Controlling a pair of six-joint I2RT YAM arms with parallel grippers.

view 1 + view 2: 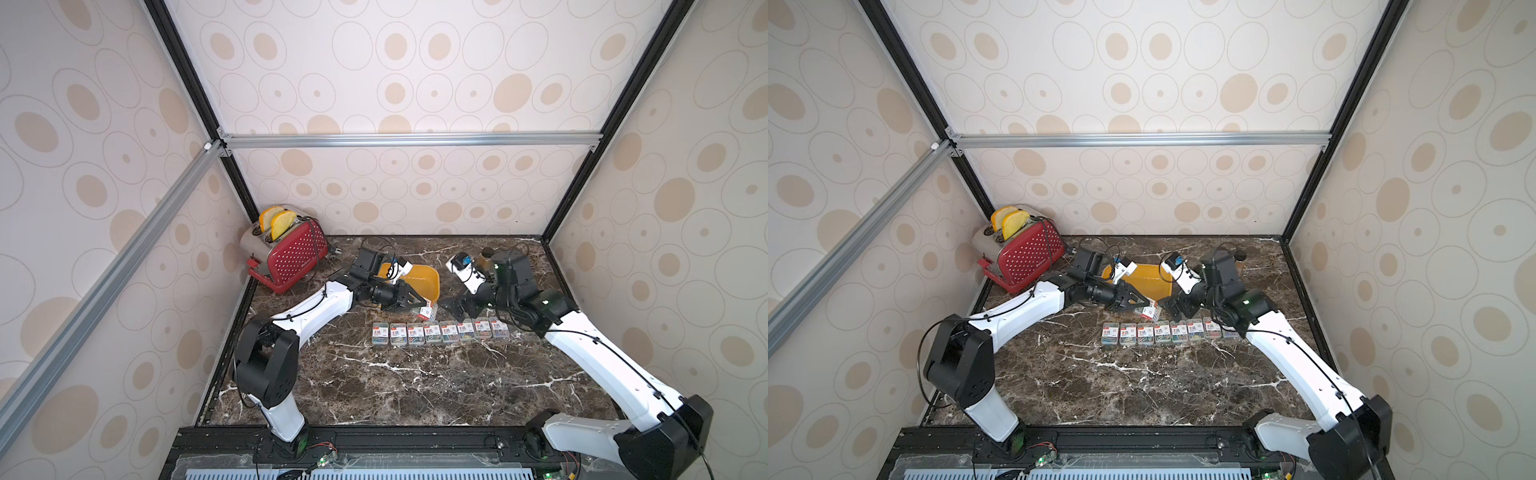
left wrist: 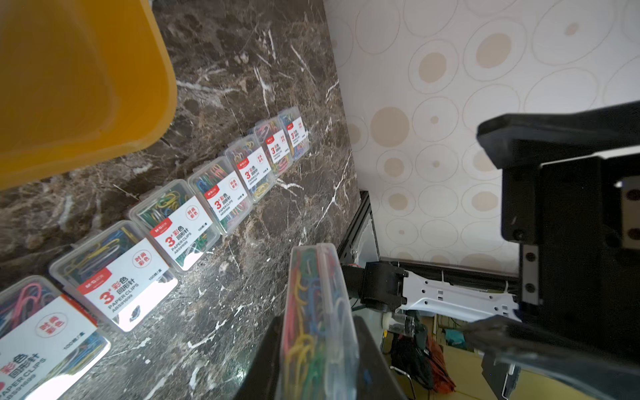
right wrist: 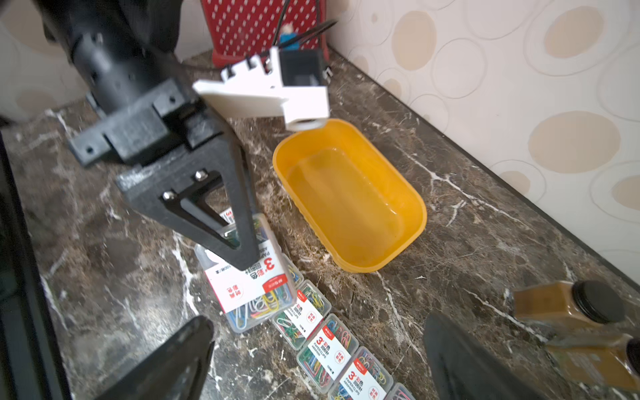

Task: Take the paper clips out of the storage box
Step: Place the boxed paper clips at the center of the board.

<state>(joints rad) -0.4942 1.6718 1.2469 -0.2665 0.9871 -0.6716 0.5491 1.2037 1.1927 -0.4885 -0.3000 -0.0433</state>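
Clenched left fingers (image 3: 240, 221) hold a small clear plastic box of multicoloured paper clips (image 2: 318, 311), likely to extend the laid-out row (image 1: 440, 332); right fingers (image 3: 166, 363) gape, released.

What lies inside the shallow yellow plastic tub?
In the right wrist view the shallow yellow plastic tub shows only its bare floor; nothing lies in it. A white camera mount covers one rim corner.
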